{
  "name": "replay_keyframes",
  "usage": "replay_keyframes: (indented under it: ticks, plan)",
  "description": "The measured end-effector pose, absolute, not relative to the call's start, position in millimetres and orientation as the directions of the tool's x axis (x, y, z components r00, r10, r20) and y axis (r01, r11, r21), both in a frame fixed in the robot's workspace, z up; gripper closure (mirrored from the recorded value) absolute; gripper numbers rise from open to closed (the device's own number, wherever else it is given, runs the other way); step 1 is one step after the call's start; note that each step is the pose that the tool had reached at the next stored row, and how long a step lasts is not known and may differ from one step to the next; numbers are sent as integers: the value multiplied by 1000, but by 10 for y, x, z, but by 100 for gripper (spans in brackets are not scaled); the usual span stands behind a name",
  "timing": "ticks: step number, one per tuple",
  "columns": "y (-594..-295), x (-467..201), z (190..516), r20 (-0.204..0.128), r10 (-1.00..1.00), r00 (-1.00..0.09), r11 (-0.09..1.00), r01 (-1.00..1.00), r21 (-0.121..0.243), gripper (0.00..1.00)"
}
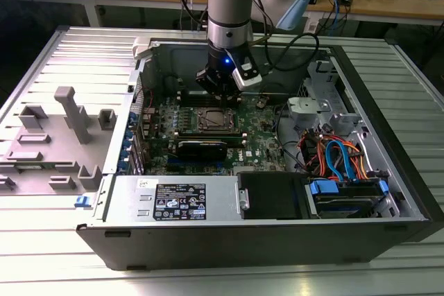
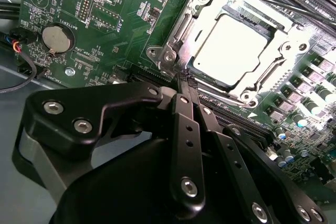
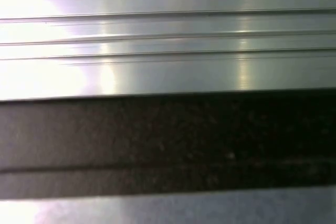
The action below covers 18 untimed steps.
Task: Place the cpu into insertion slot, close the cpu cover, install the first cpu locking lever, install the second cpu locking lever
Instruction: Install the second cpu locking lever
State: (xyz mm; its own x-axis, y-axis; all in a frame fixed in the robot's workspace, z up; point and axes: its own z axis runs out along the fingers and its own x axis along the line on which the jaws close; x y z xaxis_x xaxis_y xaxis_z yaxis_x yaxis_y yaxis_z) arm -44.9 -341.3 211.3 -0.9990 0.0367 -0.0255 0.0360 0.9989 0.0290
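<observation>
In the second wrist view the cpu [image 2: 229, 45] lies flat in its socket, its silvery top bright. The cpu cover [image 2: 185, 31], a silvery frame, lies down around it. A thin locking lever [image 2: 273, 1] runs along the socket's far side. My gripper [image 2: 185, 80] has its two black fingers pressed together, and their tips sit at the socket's corner by a screw [image 2: 169, 56]. Whether they touch a lever end there I cannot tell. In the exterior view the gripper [image 1: 220, 93] hangs inside the open computer case, just behind the socket [image 1: 213, 120].
A coin battery [image 2: 56, 38] and several capacitors [image 2: 315, 98] stand near the socket. In the exterior view a black card [image 1: 201, 147], power supply [image 1: 182, 200] and blue and orange cables [image 1: 338, 159] fill the case. A grey fixture [image 1: 69, 121] stands at the exterior view's left.
</observation>
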Motion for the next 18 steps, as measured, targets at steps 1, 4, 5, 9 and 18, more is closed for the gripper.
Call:
replay_keyframes:
  ticks: [1, 4, 5, 9, 18]
  plan:
    - [-3413, -449, 2113, -25, 37, -999, 999, 36, 29, 89]
    - [-3413, -449, 2113, -25, 37, -999, 999, 36, 29, 89]
    - [-3413, -449, 2113, -26, 37, -999, 999, 36, 29, 89]
    - [-3413, -452, 2128, -26, 37, -999, 999, 36, 27, 89]
    - [-3414, -452, 2191, -26, 37, -999, 999, 36, 20, 89]
